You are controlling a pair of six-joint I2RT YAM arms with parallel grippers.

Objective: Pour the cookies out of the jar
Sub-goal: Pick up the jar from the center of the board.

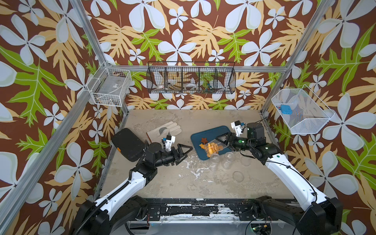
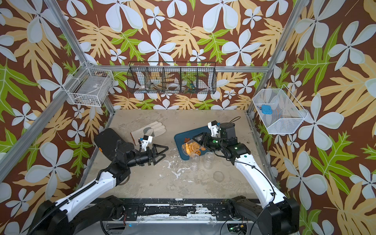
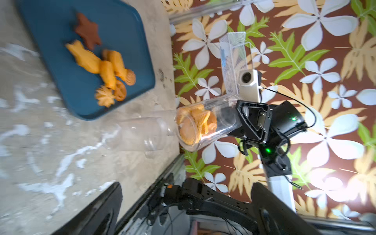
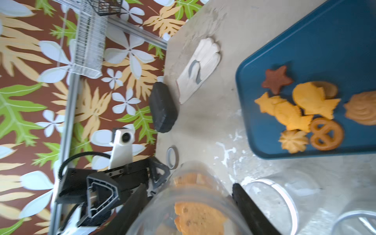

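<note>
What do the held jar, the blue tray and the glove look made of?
The jar looks like clear glossy plastic, possibly glass; the cookies show through its wall. The tray: dark blue, smooth, rounded raised rim, likely moulded plastic. The glove: cream, soft, matte, grey patch; leather or fabric, cannot tell.

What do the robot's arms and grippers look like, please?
The left arm and right arm have white shells, black joints and black cables. The left gripper and right gripper are black with triangular open-frame fingers, each beside a white camera. Green lights glow on the right arm.
</note>
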